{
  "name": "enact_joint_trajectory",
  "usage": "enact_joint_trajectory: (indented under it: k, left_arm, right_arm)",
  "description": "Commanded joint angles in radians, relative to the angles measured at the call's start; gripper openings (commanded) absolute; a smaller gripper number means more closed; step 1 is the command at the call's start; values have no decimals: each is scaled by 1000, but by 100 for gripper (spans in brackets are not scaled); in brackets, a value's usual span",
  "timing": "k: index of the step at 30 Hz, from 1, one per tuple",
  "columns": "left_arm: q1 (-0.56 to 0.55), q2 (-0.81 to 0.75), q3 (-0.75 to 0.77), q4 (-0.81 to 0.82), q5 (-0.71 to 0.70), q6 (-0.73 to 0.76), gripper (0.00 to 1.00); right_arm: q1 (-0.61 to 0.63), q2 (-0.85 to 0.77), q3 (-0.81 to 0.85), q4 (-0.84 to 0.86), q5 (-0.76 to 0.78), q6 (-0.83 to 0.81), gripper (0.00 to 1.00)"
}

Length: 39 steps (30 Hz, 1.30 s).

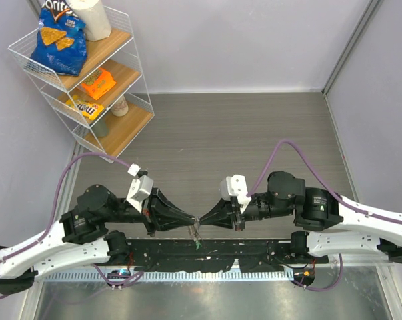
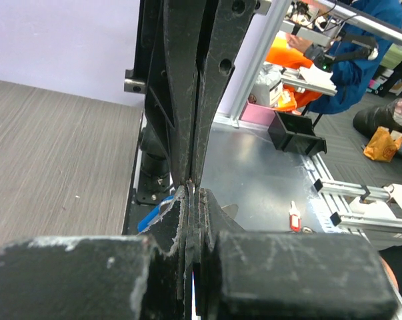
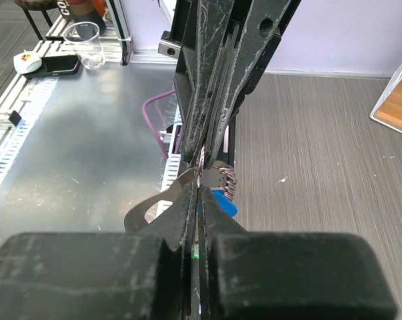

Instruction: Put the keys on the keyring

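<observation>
Left tool [image 2: 193,200] and right tool [image 3: 199,195]: black plastic, matt, badly scuffed. Table [image 1: 254,133] matt grey wood-grain; blue key head [image 3: 224,202] smooth plastic; metal sheet [image 3: 74,133] scratched, dull sheen. Shelf [image 1: 131,127] at 10 o'clock: white wire, wood boards.

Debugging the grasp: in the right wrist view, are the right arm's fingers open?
No, the right arm's fingers are pressed together, with a blue key head showing beside their tips.

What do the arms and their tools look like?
Left arm and right arm match: white outer links, black joint housings, purple cable, white wrist camera mount. Left tool and right tool are black, tapered, scuffed grey.
</observation>
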<state>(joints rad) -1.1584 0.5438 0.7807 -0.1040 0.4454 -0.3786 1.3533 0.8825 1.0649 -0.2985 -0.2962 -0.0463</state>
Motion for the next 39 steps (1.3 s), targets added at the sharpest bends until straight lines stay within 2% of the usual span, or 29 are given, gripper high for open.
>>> enact_joint_trajectory:
  k: [1, 9, 22, 25, 32, 39]
  left_arm:
    - [-1, -19, 0, 176, -34, -23, 0]
    - [-1, -18, -24, 230, -66, -42, 0]
    - [-1, -25, -29, 236, -96, -42, 0]
    - [-1, -25, -32, 247, -97, -43, 0]
    - [0, -33, -43, 254, -103, -45, 0]
    - [-1, -41, -51, 263, -100, -46, 0]
  right_arm:
    - [18, -23, -28, 61, -24, -4, 5]
    - [43, -63, -89, 139, 26, -44, 5]
    - [49, -80, -118, 173, 100, -61, 6]
    - [50, -82, -126, 191, 109, -70, 10]
    - [52, -88, -103, 180, 123, -73, 31]
    - [52, -122, -97, 208, 199, -52, 41]
